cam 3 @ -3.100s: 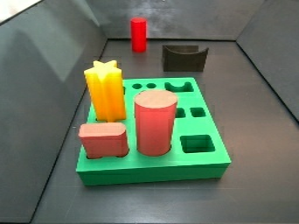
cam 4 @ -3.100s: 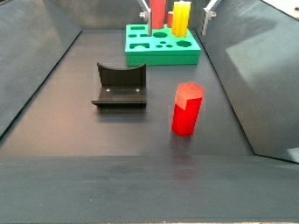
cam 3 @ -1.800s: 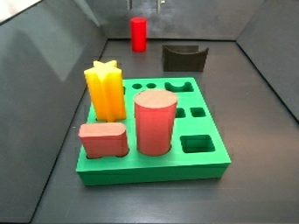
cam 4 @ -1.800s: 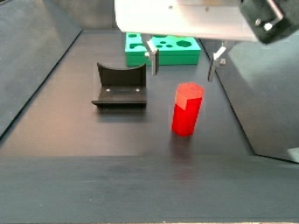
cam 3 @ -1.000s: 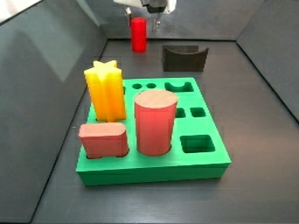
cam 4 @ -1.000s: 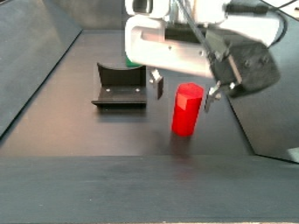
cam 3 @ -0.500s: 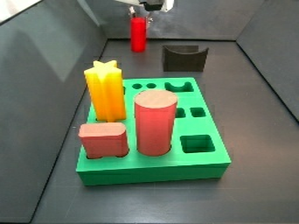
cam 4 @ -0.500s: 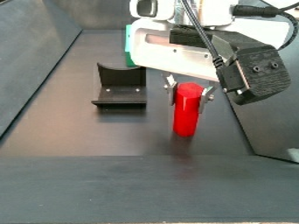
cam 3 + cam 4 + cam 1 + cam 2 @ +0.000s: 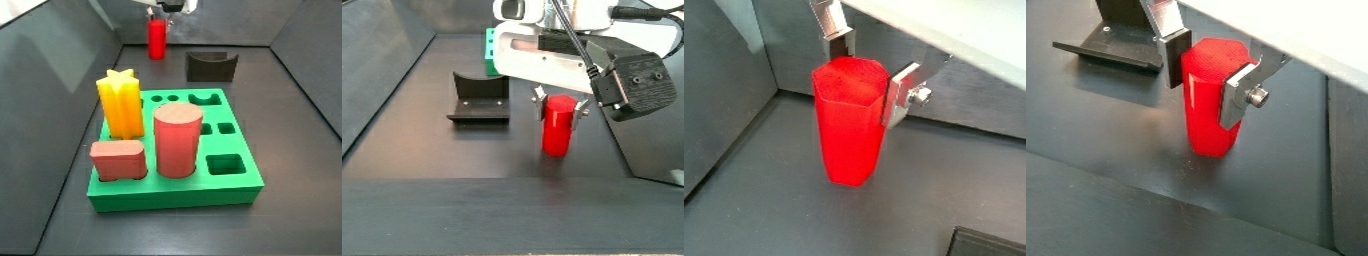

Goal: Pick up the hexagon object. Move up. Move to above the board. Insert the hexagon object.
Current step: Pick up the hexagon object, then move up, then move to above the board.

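The hexagon object (image 9: 851, 125) is a glossy red prism standing upright on the dark floor; it also shows in the other wrist view (image 9: 1211, 125) and in both side views (image 9: 156, 40) (image 9: 557, 132). My gripper (image 9: 871, 72) (image 9: 1207, 78) is over its top, with a silver finger pressed on each side of its upper part, so it is shut on it. The gripper shows in both side views (image 9: 162, 10) (image 9: 559, 100). The green board (image 9: 201, 192) lies apart from the peg; only a strip of it (image 9: 486, 52) shows behind my gripper.
On the board stand a yellow-orange star peg (image 9: 119, 103), a salmon-pink cylinder (image 9: 178, 140) and a low pink block (image 9: 118, 160). The dark fixture (image 9: 211, 66) (image 9: 480, 97) (image 9: 1120, 35) stands to the side of the peg. Sloped grey walls enclose the floor.
A second ago the fingers stood open around the red peg; now they are closed on its sides. Over the last half second hardly anything has moved.
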Available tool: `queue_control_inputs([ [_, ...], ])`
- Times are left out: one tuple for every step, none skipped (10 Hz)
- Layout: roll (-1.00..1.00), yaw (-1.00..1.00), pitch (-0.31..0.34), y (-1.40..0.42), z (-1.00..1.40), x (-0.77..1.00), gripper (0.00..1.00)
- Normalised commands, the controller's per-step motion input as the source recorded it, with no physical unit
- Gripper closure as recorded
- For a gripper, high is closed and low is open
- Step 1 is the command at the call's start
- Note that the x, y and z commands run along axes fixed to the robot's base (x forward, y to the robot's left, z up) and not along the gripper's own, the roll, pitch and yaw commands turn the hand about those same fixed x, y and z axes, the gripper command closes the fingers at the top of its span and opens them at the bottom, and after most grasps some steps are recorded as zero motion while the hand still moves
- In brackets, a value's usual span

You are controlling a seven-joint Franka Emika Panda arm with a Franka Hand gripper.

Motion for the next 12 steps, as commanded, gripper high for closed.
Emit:
queue_control_inputs([
  [0.0, 0.0, 0.0, 0.0, 0.0, 0.0, 1.0],
  [0.0, 0.0, 0.0, 0.0, 0.0, 0.0, 1.0],
  [0.0, 0.0, 0.0, 0.0, 0.83, 0.0, 1.0],
  [0.01, 0.04, 0.01, 0.07, 0.82, -0.03, 1.0],
  [0.02, 0.03, 0.036, 0.05, 0.69, -0.04, 1.0],
  [0.03, 0.01, 0.04, 0.03, 0.56, -0.03, 1.0],
  [0.05, 0.0, 0.047, 0.02, 0.35, -0.02, 1.0],
  [0.06, 0.0, 0.055, 0.01, 0.24, -0.02, 1.0],
  [0.02, -0.14, 0.05, -0.09, 1.0, 0.31, 1.0],
  [0.02, -0.13, 0.066, -0.09, 1.0, 0.31, 1.0],
  [0.02, -0.1, 0.109, -0.08, 1.0, 0.28, 1.0],
  [0.02, -0.08, 0.115, -0.07, 1.0, 0.26, 1.0],
])
